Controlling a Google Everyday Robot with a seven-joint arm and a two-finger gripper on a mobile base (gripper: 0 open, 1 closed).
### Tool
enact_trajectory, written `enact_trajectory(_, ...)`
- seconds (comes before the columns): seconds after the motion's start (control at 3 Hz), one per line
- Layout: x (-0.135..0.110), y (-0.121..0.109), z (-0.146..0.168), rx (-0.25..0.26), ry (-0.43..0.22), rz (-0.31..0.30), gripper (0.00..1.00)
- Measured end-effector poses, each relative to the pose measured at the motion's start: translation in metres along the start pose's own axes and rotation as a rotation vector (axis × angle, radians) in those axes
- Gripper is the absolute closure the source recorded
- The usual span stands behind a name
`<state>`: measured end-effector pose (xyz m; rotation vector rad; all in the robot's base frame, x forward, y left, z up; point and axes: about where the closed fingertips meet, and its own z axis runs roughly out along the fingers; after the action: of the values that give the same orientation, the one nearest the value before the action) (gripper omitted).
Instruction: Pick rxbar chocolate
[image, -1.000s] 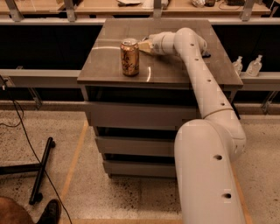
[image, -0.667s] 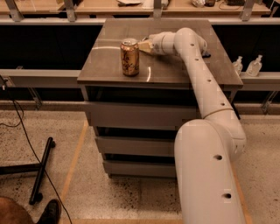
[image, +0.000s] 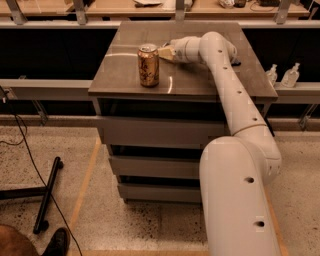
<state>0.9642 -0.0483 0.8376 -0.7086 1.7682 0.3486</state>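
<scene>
My gripper (image: 165, 52) reaches out low over the middle of the grey table top (image: 125, 75), just right of and behind the gold-brown drink can (image: 148, 65). The can stands upright near the table's front left. The white arm (image: 222, 75) runs from the lower right up across the table to the gripper. The rxbar chocolate does not show; the gripper and arm cover that part of the table. A small dark flat thing (image: 235, 62) peeks out from behind the arm on the right; I cannot tell which bar it is.
The table is a drawer cabinet (image: 155, 150). Two small bottles (image: 282, 76) stand on a ledge at the right. A black stand's leg (image: 47, 195) and cables lie on the floor at left. A shoe (image: 55, 242) is at the bottom left.
</scene>
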Motion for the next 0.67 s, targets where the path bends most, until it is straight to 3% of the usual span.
enact_trajectory(0.67,-0.0014,-0.0001,-0.0004,0.0,0.0,0.0,1.0)
